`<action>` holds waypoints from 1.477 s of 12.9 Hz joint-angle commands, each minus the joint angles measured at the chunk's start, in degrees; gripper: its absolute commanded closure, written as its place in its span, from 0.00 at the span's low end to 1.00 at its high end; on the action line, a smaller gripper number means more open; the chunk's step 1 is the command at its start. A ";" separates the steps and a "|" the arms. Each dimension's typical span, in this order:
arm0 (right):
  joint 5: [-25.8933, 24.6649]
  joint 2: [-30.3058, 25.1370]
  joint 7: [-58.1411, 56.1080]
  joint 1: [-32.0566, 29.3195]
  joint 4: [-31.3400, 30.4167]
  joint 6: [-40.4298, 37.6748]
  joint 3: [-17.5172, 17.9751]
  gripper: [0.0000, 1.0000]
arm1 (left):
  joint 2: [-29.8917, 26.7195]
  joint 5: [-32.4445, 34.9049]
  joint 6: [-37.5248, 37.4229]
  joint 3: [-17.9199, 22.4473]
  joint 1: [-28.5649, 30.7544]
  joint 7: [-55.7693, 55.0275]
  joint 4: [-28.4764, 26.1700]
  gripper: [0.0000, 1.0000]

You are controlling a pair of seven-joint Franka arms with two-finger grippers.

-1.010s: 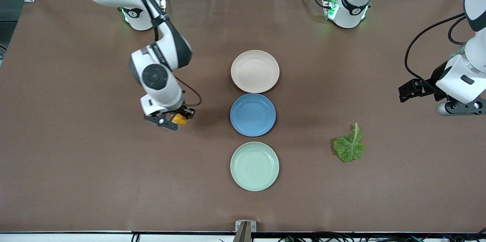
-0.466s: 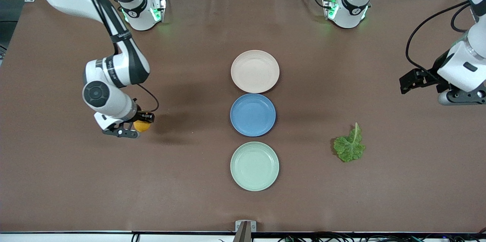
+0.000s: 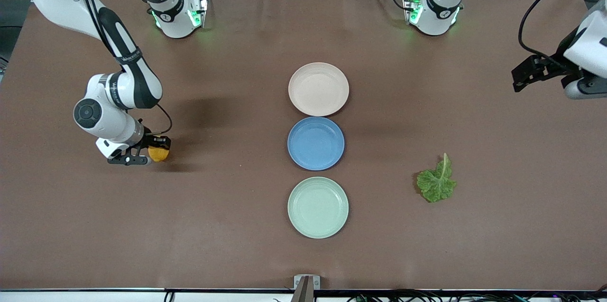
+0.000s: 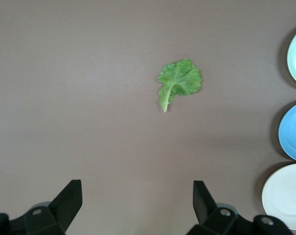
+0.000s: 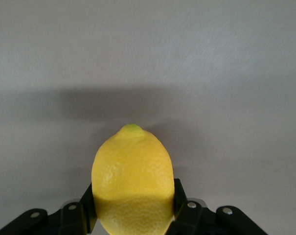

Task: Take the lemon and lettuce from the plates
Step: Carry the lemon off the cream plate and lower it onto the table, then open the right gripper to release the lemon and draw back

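Note:
My right gripper (image 3: 152,153) is shut on the lemon (image 3: 158,153), low over bare table toward the right arm's end; the right wrist view shows the lemon (image 5: 132,181) clamped between the fingers. The lettuce (image 3: 436,182) lies on the bare table toward the left arm's end, also visible in the left wrist view (image 4: 179,82). The beige-pink plate (image 3: 318,88) and the mint green plate (image 3: 317,207) hold nothing. My left gripper (image 3: 526,74) is open and empty, raised near the table's edge at the left arm's end; its fingers (image 4: 69,200) stand wide apart.
A blue plate (image 3: 316,143) sits between the two task plates in a row down the table's middle. The plates' edges show in the left wrist view (image 4: 292,132). The robot bases (image 3: 175,13) stand along the table's edge farthest from the front camera.
My right gripper carried the lemon away from the plates toward the right arm's end of the table and lowered. My left gripper rose and drew back from the lettuce.

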 commanded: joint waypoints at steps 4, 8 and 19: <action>4.23 0.70 -1.08 0.50 0.22 0.95 2.25 0.99 | -3.93 -1.29 0.55 9.17 -7.54 1.50 -4.50 0.00; 4.24 2.72 -1.08 1.02 2.42 1.04 2.25 0.99 | -2.71 -1.37 4.06 8.91 -7.53 1.41 -4.59 0.00; 3.45 2.47 -0.99 0.68 22.69 -25.37 1.81 0.00 | -2.17 -3.40 9.70 8.47 -8.06 1.76 -7.05 0.00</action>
